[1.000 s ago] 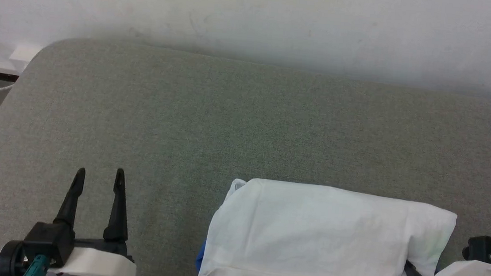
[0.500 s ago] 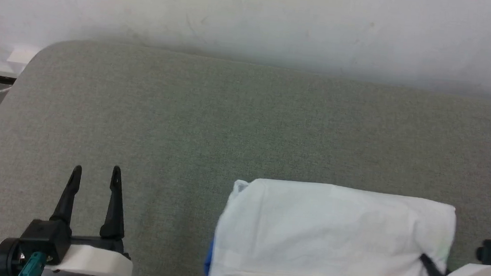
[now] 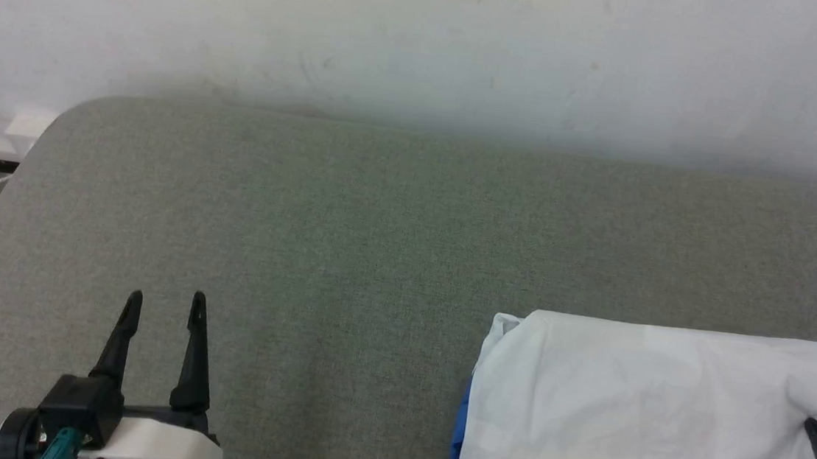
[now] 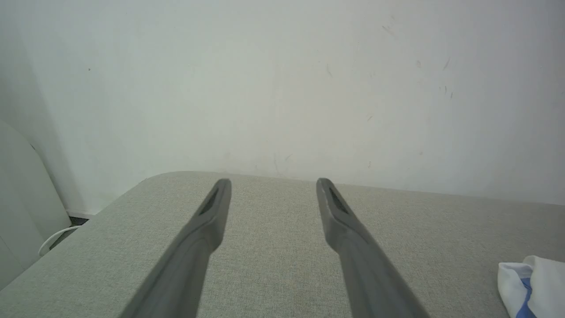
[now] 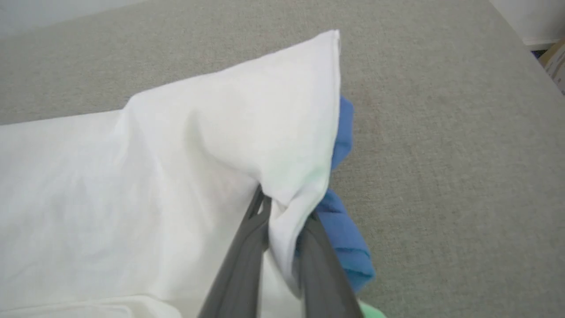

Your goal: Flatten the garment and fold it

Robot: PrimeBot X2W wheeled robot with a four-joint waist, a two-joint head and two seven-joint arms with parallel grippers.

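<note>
Right hand [image 5: 284, 207] has just clamped the folded shirt's [image 3: 644, 405] edge, ready to shift it; left hand [image 3: 164, 303] idles apart.

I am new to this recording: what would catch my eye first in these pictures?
The folded white garment lies at the near right of the grey padded surface, with blue cloth peeking from beneath. The right gripper pinches its right edge, while the left gripper is open at the near left.
</note>
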